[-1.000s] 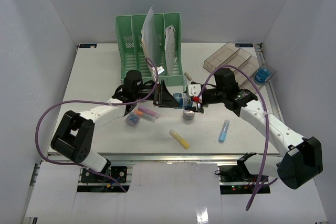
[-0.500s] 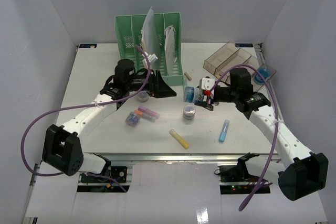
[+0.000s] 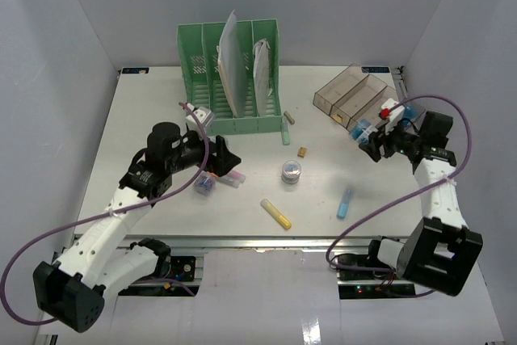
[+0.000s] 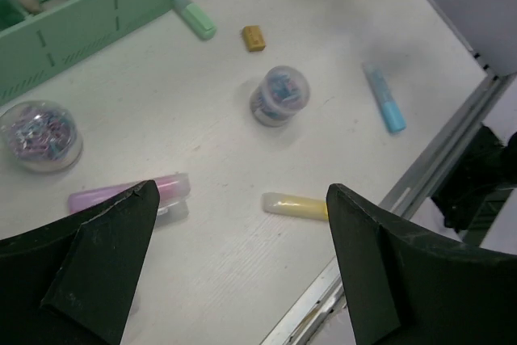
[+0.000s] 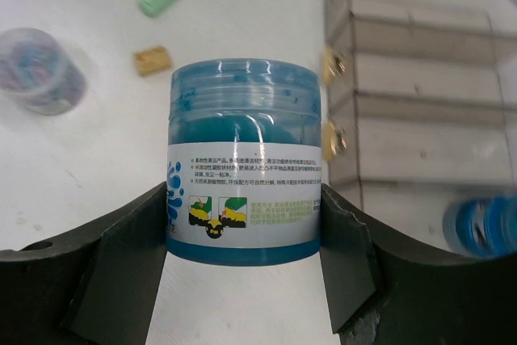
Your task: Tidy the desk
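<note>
Right gripper (image 5: 242, 228): clamped on one blue jar (image 5: 242, 151)
Left gripper (image 4: 242, 199): wide apart, empty
Desk (image 3: 145, 119): beneath both arms
Highlighters: four, namely pink (image 4: 129, 197), yellow (image 4: 295, 206), blue (image 4: 384, 98), green (image 4: 194, 20)
Clip tubs (image 4: 40, 135) (image 4: 279, 94): two, on the desk

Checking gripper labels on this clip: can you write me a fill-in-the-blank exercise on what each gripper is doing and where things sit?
1. The right gripper is shut on a ___ jar.
2. The left gripper is ___ and holds nothing.
3. The papers stand in the ___ file rack.
4. The yellow marker lies on the ___ desk.

Missing words: blue; open; green; white
</note>
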Robot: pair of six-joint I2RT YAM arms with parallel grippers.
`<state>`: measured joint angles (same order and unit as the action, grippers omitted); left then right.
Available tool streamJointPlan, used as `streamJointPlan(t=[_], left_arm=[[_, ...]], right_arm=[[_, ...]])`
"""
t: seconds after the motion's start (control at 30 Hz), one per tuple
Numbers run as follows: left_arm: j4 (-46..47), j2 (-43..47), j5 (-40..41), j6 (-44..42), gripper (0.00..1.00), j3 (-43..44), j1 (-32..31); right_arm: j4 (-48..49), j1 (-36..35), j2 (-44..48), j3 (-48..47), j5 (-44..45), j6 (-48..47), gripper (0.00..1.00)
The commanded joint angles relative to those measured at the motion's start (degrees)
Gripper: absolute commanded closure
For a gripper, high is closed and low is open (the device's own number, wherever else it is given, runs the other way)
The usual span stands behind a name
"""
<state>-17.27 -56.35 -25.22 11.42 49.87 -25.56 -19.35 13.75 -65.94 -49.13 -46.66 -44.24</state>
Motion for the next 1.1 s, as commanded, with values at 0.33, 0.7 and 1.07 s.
streamJointPlan(t=[0.33, 0.7, 1.07], left_arm=[[0.74, 13.53, 10.79, -3.2, 0.02, -11.69, 0.11], [0.65, 12.7, 12.08, -3.44, 0.02, -11.8, 0.16], [0.74, 10.51, 12.29, -3.6, 0.02, -11.8, 0.25]], right_arm=[[15.02, 10.77, -22.13, -13.39, 3.74, 12.4, 0.78], [17.17, 12.37, -34.52, -21.87, 3.99, 11.39, 0.75], [17.33, 13.14, -39.04, -22.17, 5.75, 4.37, 0.72]])
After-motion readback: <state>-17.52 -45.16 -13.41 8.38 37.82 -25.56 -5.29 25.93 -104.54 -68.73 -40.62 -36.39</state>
